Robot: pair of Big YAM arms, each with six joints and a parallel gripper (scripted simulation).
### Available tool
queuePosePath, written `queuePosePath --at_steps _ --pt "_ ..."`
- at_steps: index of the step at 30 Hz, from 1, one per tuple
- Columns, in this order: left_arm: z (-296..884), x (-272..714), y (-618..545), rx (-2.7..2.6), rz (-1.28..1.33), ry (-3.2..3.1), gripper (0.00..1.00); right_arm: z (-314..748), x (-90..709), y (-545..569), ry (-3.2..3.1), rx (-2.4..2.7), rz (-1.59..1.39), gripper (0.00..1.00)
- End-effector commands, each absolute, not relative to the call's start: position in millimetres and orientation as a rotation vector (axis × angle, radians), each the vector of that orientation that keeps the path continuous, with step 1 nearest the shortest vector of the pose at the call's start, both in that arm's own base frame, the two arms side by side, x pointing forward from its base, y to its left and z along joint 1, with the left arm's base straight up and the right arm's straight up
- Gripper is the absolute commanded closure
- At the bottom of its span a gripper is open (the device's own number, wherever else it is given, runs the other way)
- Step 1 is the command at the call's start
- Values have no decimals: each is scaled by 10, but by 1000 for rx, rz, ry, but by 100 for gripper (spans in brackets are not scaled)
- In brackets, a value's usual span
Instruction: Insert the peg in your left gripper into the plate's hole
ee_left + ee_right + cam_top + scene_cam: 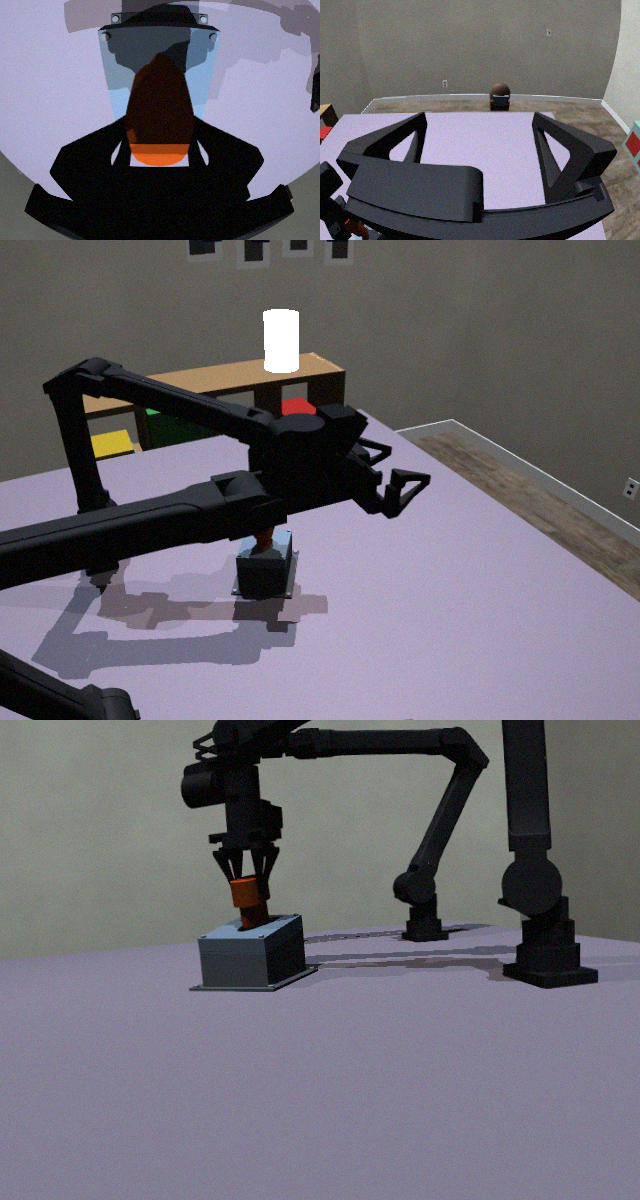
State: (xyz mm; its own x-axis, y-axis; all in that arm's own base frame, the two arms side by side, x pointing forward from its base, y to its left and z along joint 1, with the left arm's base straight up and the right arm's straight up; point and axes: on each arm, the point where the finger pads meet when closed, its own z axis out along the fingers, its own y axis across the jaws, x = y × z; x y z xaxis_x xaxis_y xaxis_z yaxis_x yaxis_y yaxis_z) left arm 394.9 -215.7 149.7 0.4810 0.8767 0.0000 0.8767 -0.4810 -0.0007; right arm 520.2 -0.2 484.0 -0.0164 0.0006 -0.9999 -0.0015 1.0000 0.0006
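Note:
An orange peg [264, 539] [253, 916] [160, 100] [357, 229] has a thick head and a narrower shaft. My left gripper [249, 888] [159, 118] is shut on it, pointing down over the block. The peg leans slightly in the exterior view. Its lower end meets the dark patch on the top plate [222, 931] [201, 70] of a blue-grey block [261, 578] [233, 968]. The hole's rim is hidden by the peg and shadow, so how far the tip is in cannot be told. My right gripper [409, 463] [479, 118] is open and empty, above the table.
The block stands on a thin flange [235, 592] [206, 989] on the lilac table [439, 601] [320, 1081]. The right arm [155, 521] passes in front of the left hand in the top view. A wooden shelf [196, 379] with a white lamp [281, 340] stands behind the table.

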Motion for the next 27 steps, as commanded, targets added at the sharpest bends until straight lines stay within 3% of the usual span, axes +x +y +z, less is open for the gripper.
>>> queuePosePath --at_steps 1,17,18,27 --pt "1544 3974 -2172 -2713 -10 -1607 100 4923 5193 -5 1571 0 0 0" --pt "1544 3974 -2172 -2713 -10 -1607 100 4923 5193 -5 1571 0 0 0" --pt "1544 3974 -2172 -2713 -10 -1607 54 4923 5193 -5 1571 0 0 0" --pt "1557 3986 -2178 -2716 -13 -1609 54 4355 4496 995 1639 -177 166 0"
